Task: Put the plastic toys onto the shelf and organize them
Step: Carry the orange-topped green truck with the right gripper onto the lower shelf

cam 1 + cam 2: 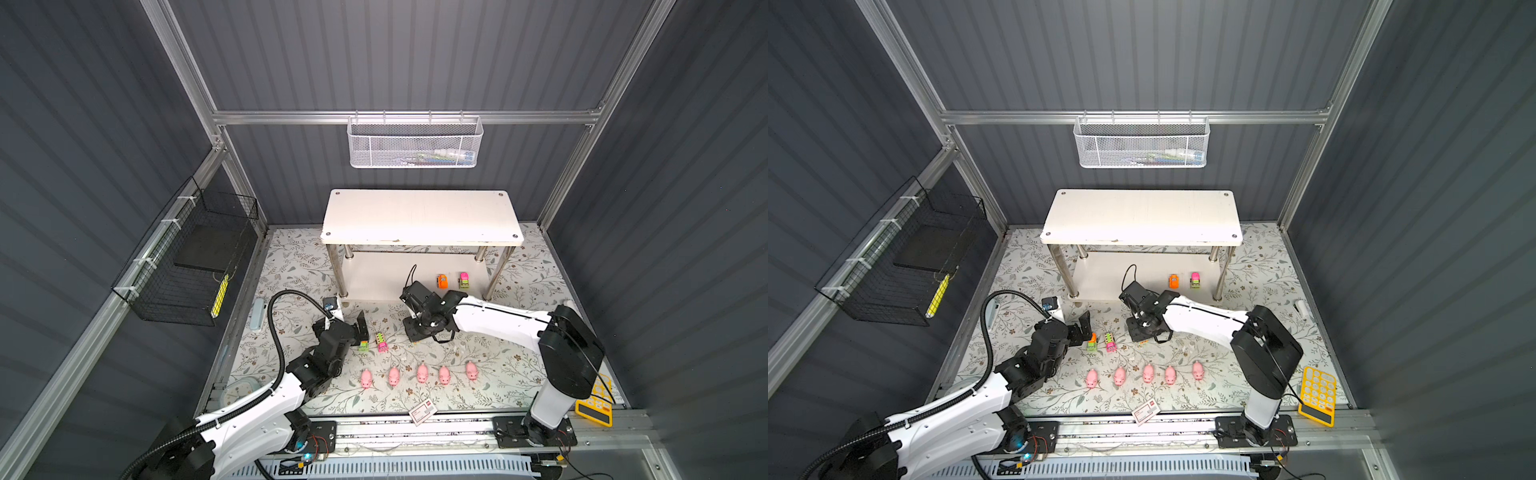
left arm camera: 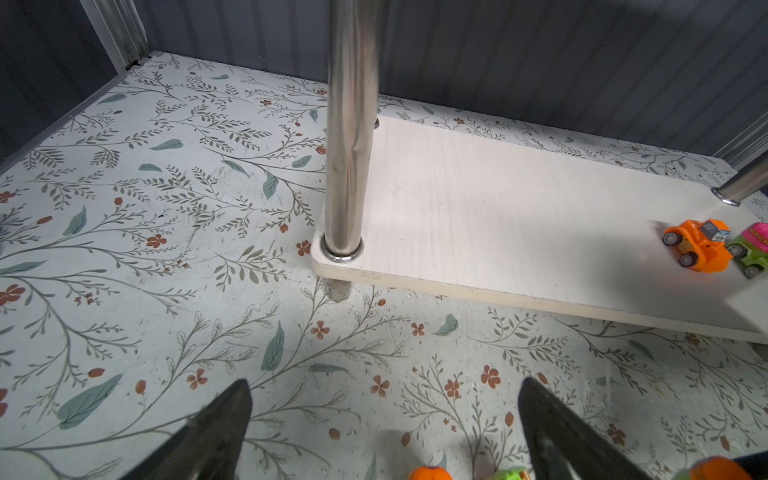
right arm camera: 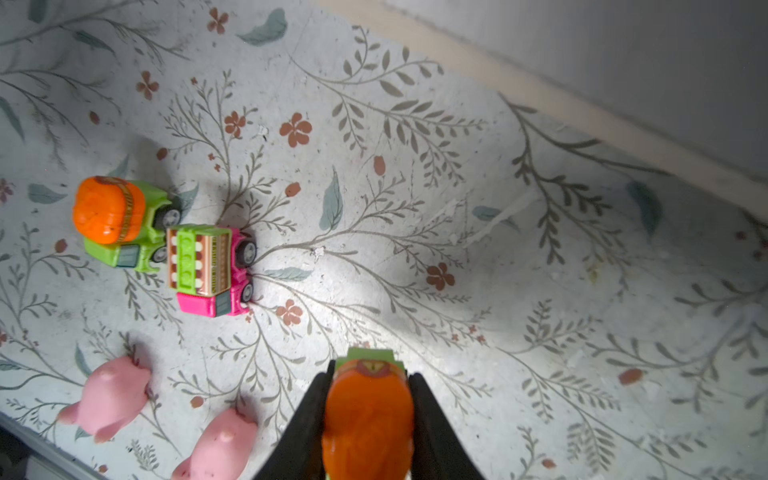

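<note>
Right gripper (image 3: 371,370) pinched a small car (image 3: 368,419), orange drum over a lime body, with both black fingers (image 3: 307,415) pressed against its sides; could not tell whether its wheels touched the floral mat (image 3: 415,232). Close off one side of those fingers lay a pink pig (image 3: 110,397) and a second pig (image 3: 220,446), apart from each other. Farther out on that same side stood a lime car (image 3: 120,220) with an orange drum, a small gap away from a pink car (image 3: 208,270) with a lime top. Ahead of the fingertips, well apart, ran the pale edge of the shelf (image 3: 540,104). Left gripper (image 2: 384,384) was spread wide over the mat, gripping nothing. In both top views the lime car and the pink car sat just beside its fingers, on the side toward the right gripper. Beyond the left fingertips rose a shiny post (image 2: 349,145), set in the near corner of the shelf's lower board (image 2: 498,216). At the end of that board farthest from this hand sat an orange car (image 2: 698,245) and a lime-and-pink car (image 2: 750,253), side by side, close enough that contact could not be judged. Behind both grippers, toward the arm bases, a row of five pigs (image 1: 422,372) lay on the mat, none of them touching another.
</note>
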`<state>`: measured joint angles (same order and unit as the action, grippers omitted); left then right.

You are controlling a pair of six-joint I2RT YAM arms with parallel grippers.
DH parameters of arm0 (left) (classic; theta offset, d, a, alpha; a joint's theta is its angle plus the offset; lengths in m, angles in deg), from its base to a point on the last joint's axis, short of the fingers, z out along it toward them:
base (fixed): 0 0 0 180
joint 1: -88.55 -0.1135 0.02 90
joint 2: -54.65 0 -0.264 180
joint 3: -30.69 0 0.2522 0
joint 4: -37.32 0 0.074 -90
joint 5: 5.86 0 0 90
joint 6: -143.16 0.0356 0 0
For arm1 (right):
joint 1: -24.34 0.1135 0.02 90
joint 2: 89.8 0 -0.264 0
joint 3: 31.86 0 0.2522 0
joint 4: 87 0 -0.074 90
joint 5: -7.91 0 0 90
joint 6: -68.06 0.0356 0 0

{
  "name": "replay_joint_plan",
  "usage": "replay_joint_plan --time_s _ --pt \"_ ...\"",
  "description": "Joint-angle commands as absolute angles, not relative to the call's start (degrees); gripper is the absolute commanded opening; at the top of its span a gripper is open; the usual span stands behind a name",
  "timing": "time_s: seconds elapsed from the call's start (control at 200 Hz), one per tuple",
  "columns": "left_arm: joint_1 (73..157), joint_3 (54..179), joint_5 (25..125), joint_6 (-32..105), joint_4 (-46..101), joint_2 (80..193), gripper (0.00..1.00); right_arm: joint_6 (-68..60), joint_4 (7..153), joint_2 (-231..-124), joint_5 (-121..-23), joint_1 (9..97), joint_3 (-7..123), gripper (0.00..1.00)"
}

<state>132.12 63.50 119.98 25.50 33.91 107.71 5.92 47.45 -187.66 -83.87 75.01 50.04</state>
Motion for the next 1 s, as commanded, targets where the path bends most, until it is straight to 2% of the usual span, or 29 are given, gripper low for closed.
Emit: replay_joint_plan --time_s 0.0,0.16,0.34,0.795,0.996 --pt "132.4 63.1 121.6 25.7 33.8 106.4 1.0 6.9 45.2 -184.3 -88.4 75.3 50.3 0.32" --pt "132.4 63.1 121.7 25.7 33.9 106.4 1.0 7.6 48.1 -182.0 -95.2 75.2 51.6 0.32" --pt "132.4 63.5 121.2 25.9 33.6 106.3 1.0 7.0 52.6 -184.8 -99.7 73.6 53.1 0.33" --pt "132.4 62.7 121.1 25.3 32.6 104.8 1.0 6.0 64.8 -190.0 -101.8 66.0 54.2 0.33" --pt "132.4 62.8 121.1 25.2 32.5 105.3 1.0 5.1 65.8 -193.5 -101.7 63.7 57.5 0.34"
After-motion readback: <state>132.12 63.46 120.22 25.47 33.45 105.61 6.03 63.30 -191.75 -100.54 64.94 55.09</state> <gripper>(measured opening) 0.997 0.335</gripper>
